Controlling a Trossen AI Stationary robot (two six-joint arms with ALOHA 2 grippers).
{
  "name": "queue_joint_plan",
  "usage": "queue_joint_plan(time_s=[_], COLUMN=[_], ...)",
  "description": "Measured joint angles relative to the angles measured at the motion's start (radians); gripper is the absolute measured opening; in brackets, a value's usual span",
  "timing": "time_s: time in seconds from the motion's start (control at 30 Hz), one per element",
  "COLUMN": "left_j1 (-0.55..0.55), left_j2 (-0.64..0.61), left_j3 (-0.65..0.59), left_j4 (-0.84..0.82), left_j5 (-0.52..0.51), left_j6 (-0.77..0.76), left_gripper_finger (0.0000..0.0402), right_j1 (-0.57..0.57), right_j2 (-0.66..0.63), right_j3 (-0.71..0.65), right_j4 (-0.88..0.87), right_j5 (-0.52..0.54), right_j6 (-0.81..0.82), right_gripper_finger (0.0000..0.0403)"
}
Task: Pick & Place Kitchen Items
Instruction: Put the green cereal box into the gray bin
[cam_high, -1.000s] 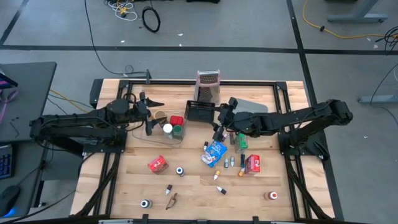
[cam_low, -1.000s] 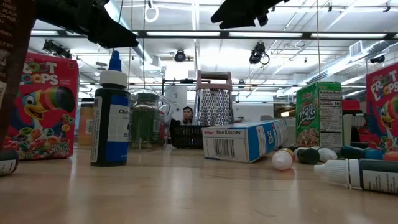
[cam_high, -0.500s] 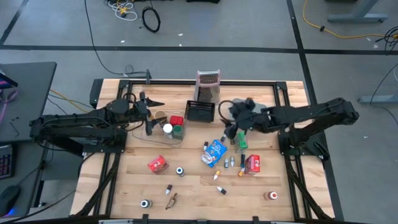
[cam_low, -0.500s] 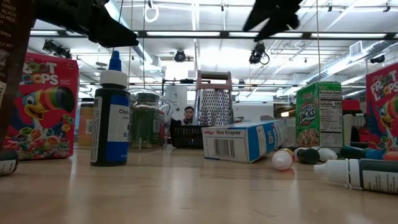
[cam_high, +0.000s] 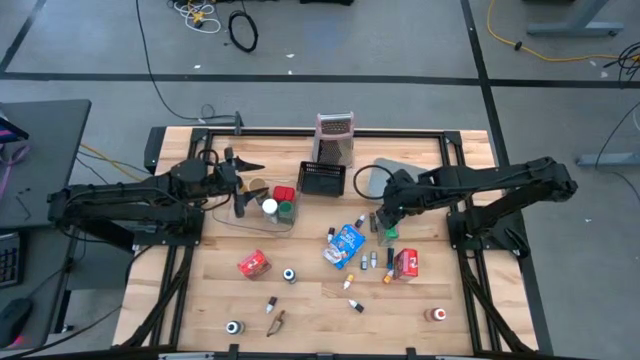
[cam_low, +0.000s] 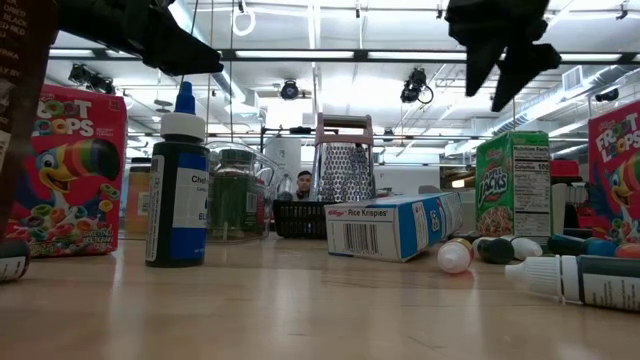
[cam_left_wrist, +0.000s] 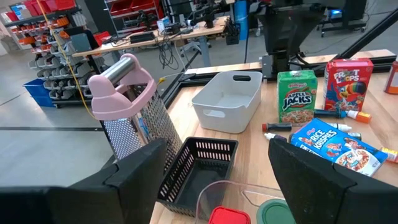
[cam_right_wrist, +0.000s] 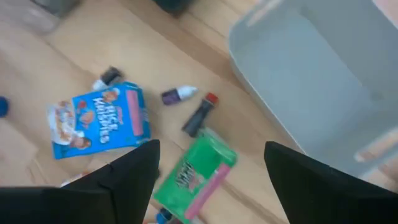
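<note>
Kitchen items lie spread over the wooden table. A blue Rice Krispies packet (cam_high: 346, 245) (cam_right_wrist: 99, 121) lies flat at the middle, and a green packet (cam_high: 387, 232) (cam_right_wrist: 194, 168) lies just right of it, with two small bottles (cam_right_wrist: 189, 106) beside it. My right gripper (cam_high: 388, 212) (cam_low: 508, 62) hangs open above the green packet, pointing down, touching nothing. My left gripper (cam_high: 243, 164) (cam_left_wrist: 214, 168) is open and nearly level, above the clear tub (cam_high: 262, 208), which holds red-, white- and green-lidded jars.
The grey tray (cam_high: 405, 172) (cam_right_wrist: 323, 74), black mesh basket (cam_high: 322, 178) (cam_left_wrist: 199, 165) and box grater (cam_high: 335, 137) stand along the far edge. Red packets (cam_high: 253, 264) (cam_high: 405, 263), small bottles (cam_high: 370, 260) and jars (cam_high: 233, 327) (cam_high: 437, 315) dot the near half.
My right gripper has moved toward the table's right edge, away from the black basket, and now hangs over the green packet. It has tipped from nearly level to pointing steeply down and has rolled about its axis. The items have not moved.
</note>
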Motion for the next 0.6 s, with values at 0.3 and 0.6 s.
queue_joint_plan(time_s=[0.3, 0.6], left_j1=[0.0, 0.0], left_j2=[0.0, 0.0], left_j3=[0.0, 0.0], left_j4=[-0.001, 0.005], left_j5=[0.0, 0.0], left_j6=[0.0, 0.0], left_gripper_finger=[0.0291, 0.0291], right_j1=[0.0, -0.011], right_j2=[0.096, 0.227], right_j3=[-0.001, -0.002], right_j4=[-0.067, -0.042], right_j5=[-0.084, -0.192], right_j6=[0.107, 0.094], right_gripper_finger=[0.0297, 0.0297])
